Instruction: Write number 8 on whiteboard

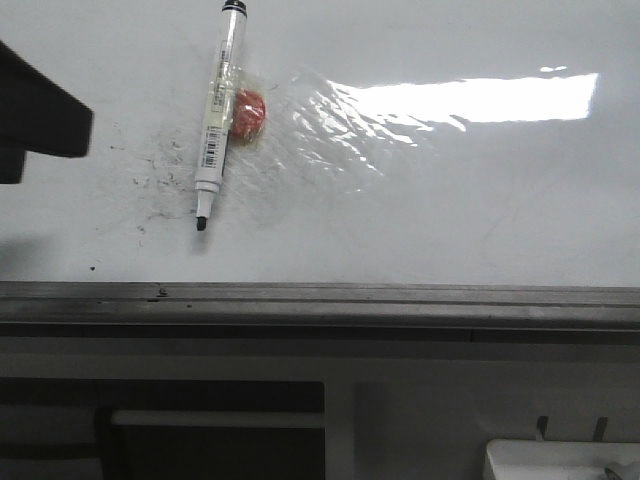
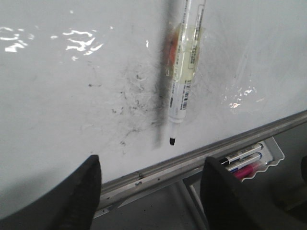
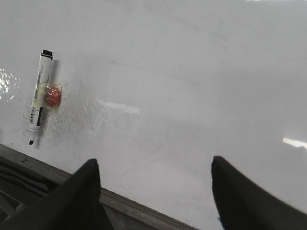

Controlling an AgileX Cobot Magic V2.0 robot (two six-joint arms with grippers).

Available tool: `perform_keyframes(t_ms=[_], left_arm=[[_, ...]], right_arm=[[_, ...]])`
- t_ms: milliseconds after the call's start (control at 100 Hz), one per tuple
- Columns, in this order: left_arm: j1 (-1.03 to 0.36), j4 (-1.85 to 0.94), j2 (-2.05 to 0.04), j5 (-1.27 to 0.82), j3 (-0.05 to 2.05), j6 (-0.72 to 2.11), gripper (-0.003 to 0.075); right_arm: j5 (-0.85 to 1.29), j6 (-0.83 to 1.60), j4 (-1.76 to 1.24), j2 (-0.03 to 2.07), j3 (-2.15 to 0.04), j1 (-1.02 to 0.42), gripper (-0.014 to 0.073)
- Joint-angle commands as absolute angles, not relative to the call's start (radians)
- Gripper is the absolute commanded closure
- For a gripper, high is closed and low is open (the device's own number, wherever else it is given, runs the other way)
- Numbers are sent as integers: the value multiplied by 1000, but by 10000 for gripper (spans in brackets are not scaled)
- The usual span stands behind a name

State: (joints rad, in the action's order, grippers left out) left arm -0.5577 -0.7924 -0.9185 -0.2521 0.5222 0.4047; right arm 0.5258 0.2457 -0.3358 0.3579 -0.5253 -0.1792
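The whiteboard (image 1: 480, 200) is glossy white with a grey rail (image 1: 320, 295) along its near edge. A white marker (image 1: 217, 110) with a black tip and cap lies on it, stuck under clear tape beside a red round piece (image 1: 250, 112). No black number 8 shows; there are only smudge specks (image 1: 150, 185) and a faint grey curved trace (image 3: 139, 163). My left gripper (image 2: 151, 165) is open and empty over the rail. My right gripper (image 3: 153, 163) is open and empty, well to the side of the marker (image 3: 37, 96).
A wrinkled shiny patch (image 1: 330, 130) lies beside the marker. A tray of spare markers (image 2: 247, 160) sits below the rail. A dark panel with a white bar (image 1: 215, 420) is below the board. A dark arm part (image 1: 40, 110) shows at the left edge.
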Motion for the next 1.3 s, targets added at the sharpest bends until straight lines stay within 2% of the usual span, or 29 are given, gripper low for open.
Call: perform_keyframes(t_ms=[0,230,490,630,720,840,930,1110,1290], left_arm=[[-623,-845,-966,-85,560,407,318],[-741,-851,-1100,42,626,407,318],[-748,-852,-1241,61,695,407,341],[-748,-852,-1281,91,695,407,395],[-748,-854,-1296,114,695,407,456],[-748,-854,-1302,128,695,407,599],[-748,-854,-1298,109,695,407,744],[-748,-768,-1233,-69,695,413,741],[-748,-693,-1090,-309,676,585,741]], right_arm=[[462,258,-337,373,-561,-177,158],[485,254,-337,373,-561,-177,158],[512,253,-339,373,-561,-177,158],[529,253,-359,373,-561,-177,158],[538,253,-361,373,-561,-177,158],[538,253,-362,373,-561,-177,158],[538,253,-362,373,-561,-177,158],[586,287,-386,373,-561,-178,158],[633,605,-653,376,-561,-235,158]])
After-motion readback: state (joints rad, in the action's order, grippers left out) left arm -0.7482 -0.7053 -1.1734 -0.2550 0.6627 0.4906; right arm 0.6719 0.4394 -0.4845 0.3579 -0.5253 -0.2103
